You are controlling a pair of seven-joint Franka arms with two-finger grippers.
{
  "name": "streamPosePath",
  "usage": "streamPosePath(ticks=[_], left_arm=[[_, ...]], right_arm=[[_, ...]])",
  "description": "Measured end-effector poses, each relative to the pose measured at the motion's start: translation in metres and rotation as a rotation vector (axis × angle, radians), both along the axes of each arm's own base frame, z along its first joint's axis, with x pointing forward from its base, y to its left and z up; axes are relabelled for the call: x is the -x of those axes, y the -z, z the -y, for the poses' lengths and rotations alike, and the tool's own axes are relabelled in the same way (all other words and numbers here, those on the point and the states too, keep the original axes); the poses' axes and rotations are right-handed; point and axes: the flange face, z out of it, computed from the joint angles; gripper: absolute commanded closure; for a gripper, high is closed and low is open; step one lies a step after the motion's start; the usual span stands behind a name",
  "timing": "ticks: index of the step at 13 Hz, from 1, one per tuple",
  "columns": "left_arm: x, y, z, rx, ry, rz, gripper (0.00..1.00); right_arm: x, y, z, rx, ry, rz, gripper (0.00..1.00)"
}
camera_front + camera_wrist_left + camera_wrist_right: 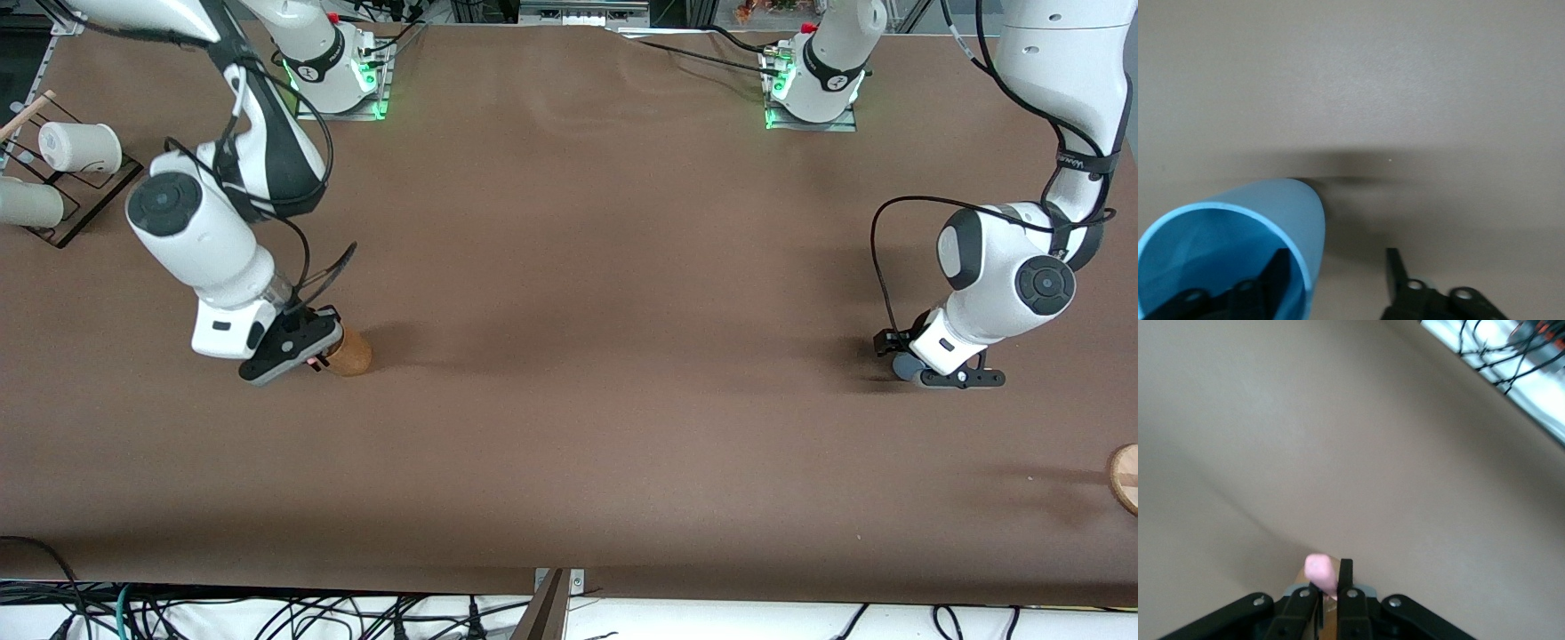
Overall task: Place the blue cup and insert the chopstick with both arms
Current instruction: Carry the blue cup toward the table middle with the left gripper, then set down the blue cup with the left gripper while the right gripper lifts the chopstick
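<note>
No legible text, label, brand, number or sign found in any view. Small print on the left arm's black band [1083,164] is unreadable.

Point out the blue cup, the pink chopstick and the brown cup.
blue cup [1298,213], left wrist view, on its outer wall beside the rim.
chopstick [1318,571], right wrist view, on the pink tip sticking out between the fingers.
brown cup [352,350], front view, on its side wall.
</note>
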Motion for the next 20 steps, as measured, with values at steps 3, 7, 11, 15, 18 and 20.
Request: streamPosePath(ticks=[3, 7, 11, 15, 18, 20], left_arm=[[-0.002, -0.005, -0.005, -0.003, -0.008, -0.004, 1.00], [-0.027, -0.050, 0.014, 0.007, 0.015, -0.060, 1.00], [-0.045, -0.099, 0.167, 0.076, -0.048, -0.023, 1.00], [0.004, -0.115, 0.403, 0.075, -0.153, 0.002, 1.00], [0.031, -0.090, 0.496, 0.055, -0.187, -0.013, 1.00], [0.048, -0.058, 0.538, 0.034, -0.225, -0.025, 1.00]], right_arm=[[0.012, -0.069, -0.002, 0.007, 0.027, -0.029, 1.00], [0.027, -0.156, 0.000, -0.036, 0.033, -0.038, 1.00], [0.038, -0.181, -0.010, -0.137, 0.034, -0.027, 1.00], [0.029, -0.166, -0.021, -0.178, 0.026, -0.031, 1.00], [0.020, -0.142, -0.028, -0.187, 0.017, -0.058, 1.00], [0.020, -0.139, -0.033, -0.189, 0.010, -0.065, 1.00]])
